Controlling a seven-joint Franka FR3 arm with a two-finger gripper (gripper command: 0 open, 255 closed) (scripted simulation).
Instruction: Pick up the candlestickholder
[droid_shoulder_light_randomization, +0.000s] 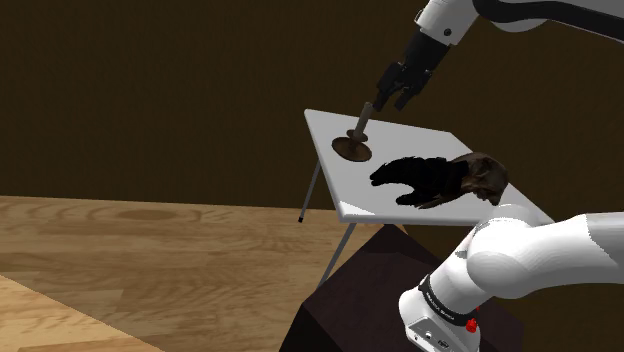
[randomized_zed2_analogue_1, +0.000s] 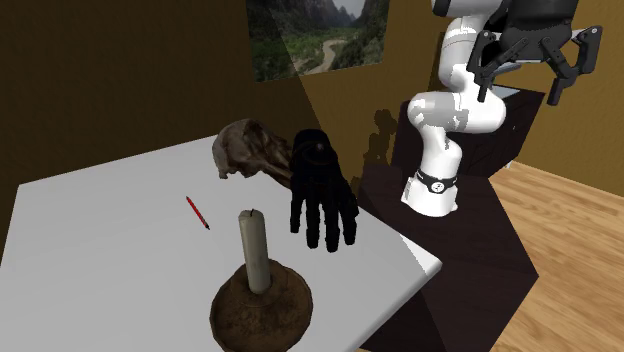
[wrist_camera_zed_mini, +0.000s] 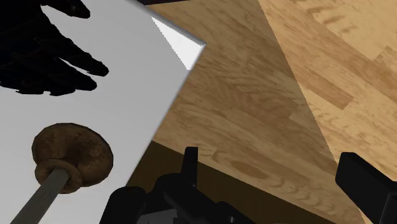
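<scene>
Holder (droid_shoulder_light_randomization: 353, 146): upright near a corner of the desk (droid_shoulder_light_randomization: 430, 140), close to the black glove (droid_shoulder_light_randomization: 415, 180).
Claw (wrist_camera_zed_mini: 273, 164): wide open and empty. The stem (wrist_camera_zed_mini: 48, 191) sits off to one side of it, not in the gap.
Handling: expect it to be stiff and bottom-heavy — the broad brown base (wrist_camera_zed_mini: 73, 151) looks too wide for the claw.
Hold: take the slim pale stem low down, near the base — higher up it may tilt or slip.
Risk: knock the stem sideways and it could topple off the edge.

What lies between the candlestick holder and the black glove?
Nothing: bare white tabletop separates the candlestick holder from the black glove, clear in the second exterior view.
</scene>
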